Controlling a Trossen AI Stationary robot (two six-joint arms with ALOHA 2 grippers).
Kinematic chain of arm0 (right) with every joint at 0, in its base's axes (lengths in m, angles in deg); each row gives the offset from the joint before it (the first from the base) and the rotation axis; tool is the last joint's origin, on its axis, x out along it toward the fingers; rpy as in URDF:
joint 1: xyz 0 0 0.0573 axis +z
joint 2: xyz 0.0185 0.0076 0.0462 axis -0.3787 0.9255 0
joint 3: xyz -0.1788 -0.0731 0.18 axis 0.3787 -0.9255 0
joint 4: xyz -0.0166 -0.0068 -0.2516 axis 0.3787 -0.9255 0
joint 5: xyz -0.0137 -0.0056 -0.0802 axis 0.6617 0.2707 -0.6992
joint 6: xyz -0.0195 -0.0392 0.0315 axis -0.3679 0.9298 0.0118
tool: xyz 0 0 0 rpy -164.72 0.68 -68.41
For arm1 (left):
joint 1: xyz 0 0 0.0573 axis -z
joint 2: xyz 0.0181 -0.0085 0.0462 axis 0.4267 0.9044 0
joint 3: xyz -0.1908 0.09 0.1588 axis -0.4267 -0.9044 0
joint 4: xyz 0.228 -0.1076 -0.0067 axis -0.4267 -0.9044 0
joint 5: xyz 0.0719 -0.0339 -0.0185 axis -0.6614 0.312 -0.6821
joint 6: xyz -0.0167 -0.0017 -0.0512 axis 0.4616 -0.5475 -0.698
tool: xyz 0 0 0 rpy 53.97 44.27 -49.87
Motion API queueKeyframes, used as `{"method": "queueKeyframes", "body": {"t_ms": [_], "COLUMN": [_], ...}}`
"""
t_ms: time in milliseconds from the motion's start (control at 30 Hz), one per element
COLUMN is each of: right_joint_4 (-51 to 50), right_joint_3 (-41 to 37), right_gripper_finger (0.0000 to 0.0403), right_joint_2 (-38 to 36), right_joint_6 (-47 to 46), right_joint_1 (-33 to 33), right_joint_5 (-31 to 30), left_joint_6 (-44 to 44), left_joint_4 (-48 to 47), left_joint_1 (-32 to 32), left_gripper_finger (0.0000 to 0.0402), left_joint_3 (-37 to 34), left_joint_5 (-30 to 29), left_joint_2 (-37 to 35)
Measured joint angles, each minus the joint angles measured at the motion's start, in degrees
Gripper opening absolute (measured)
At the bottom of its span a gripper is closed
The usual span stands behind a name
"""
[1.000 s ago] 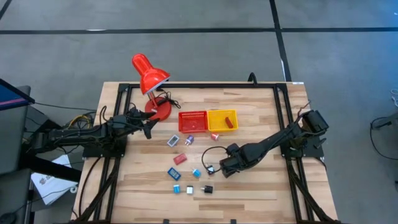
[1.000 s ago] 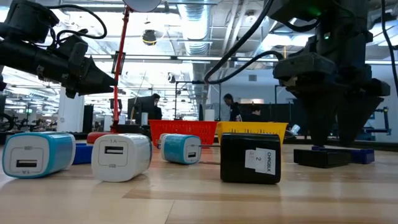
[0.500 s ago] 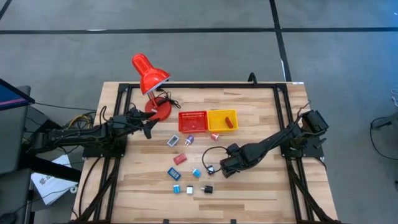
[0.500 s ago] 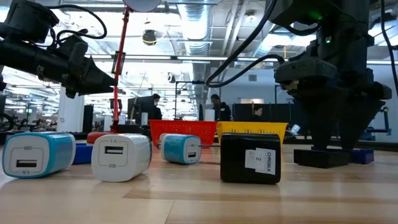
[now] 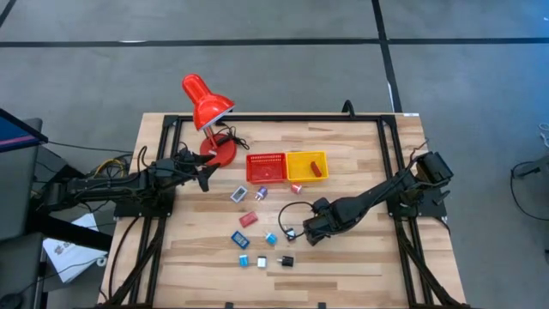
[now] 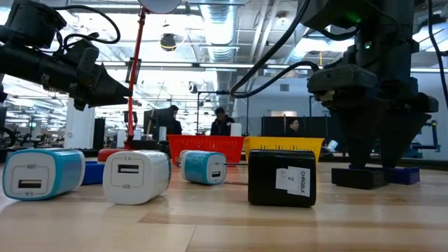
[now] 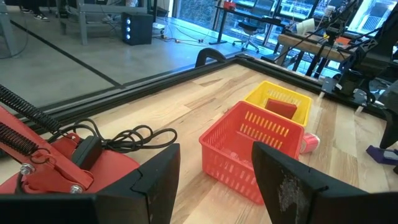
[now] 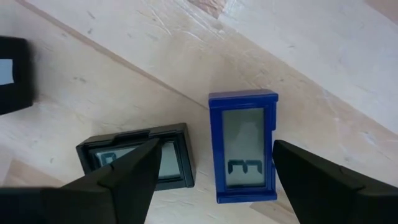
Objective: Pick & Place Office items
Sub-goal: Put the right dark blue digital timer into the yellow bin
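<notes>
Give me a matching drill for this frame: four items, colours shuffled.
Items
1. lamp
2. basket with a red block inside
3. display between the right end effector's fingers
4. cube with the white label

Colours
A. black
B. yellow
C. red
D. blue

Pairs: 1-C, 2-B, 3-D, 4-A
</notes>
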Motion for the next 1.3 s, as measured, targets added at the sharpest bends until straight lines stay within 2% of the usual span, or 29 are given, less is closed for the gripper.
{"method": "queueKeyframes", "body": {"t_ms": [367, 633, 967, 1133, 1300], "right_joint_4": [-0.1, 6.5, 6.7, 7.0, 7.2], "right_joint_3": [0.0, -3.8, -3.9, -4.0, -4.0], "right_gripper_finger": [0.0301, 0.0301, 0.03, 0.0274, 0.0225], "right_joint_2": [0.0, -0.4, -0.3, -0.2, -0.2], "right_joint_6": [-0.4, -1.8, -1.7, -1.6, -1.5], "right_joint_1": [-1.6, -1.9, -1.9, -1.9, -1.9], "right_joint_5": [1.4, 3.1, 3.0, 3.1, 3.2], "left_joint_6": [0.0, 0.0, 0.0, 0.0, 0.0], "left_joint_4": [0.0, 0.0, 0.0, 0.0, 0.0], "left_joint_1": [0.0, 0.0, 0.0, 0.0, 0.0], "left_gripper_finger": [0.0195, 0.0195, 0.0195, 0.0195, 0.0195], "left_joint_3": [0.0, 0.0, 0.0, 0.0, 0.0], "left_joint_5": [0.0, 0.0, 0.0, 0.0, 0.0], "left_joint_2": [0.0, 0.0, 0.0, 0.0, 0.0]}}
